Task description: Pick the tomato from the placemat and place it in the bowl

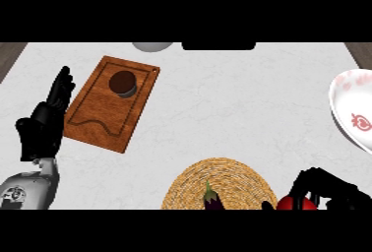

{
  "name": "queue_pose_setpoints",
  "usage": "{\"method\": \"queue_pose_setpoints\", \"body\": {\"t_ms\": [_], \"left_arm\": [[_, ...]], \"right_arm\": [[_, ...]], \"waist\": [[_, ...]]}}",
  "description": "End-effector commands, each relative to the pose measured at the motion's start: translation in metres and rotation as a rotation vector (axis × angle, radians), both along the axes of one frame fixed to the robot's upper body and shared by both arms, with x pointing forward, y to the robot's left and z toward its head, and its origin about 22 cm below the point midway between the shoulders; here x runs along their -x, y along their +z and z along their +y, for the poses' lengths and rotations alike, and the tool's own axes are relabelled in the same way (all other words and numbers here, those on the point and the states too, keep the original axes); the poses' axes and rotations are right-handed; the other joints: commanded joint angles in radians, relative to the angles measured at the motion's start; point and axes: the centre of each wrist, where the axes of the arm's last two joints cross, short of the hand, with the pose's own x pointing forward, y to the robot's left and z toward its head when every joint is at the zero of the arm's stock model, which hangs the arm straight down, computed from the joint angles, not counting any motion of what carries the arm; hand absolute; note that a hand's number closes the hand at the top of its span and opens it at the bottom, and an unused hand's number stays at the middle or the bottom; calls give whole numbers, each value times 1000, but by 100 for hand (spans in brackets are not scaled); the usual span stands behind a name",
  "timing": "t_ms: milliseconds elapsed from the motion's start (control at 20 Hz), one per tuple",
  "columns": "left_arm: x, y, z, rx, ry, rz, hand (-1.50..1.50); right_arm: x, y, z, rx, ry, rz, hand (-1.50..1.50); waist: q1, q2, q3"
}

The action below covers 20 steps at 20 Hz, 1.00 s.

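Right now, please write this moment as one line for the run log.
stage: tomato grasped | right hand: curled round tomato beside placemat | left hand: open, resting at left | bowl: far right, tomato not in it

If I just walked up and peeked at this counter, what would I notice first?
Probably the right robot hand at the bottom right, its black fingers curled round the red tomato just beside the round straw placemat, where a dark eggplant lies. Next, the big white bowl with red patterns at the right edge. On the left sits a brown wooden board carrying a small dark round thing, with the left robot hand resting open next to it.
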Motion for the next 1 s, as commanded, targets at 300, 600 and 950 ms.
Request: {"method": "queue_pose_setpoints", "body": {"t_ms": [300, 600, 950], "left_arm": [[4, -7, -8, 15, -5, -6, 0], [-15, 0, 0, 13, -9, -3, 0], [2, -9, 3, -12, -39, -2, 0]], "right_arm": [[-57, 9, -92, -242, -126, -194, 150], [-100, 22, -192, -124, -213, -245, 150], [-131, -15, -260, 140, -327, -210, 150]], "waist": [[10, 3, 2], [5, 4, 0], [36, 8, 1]]}}
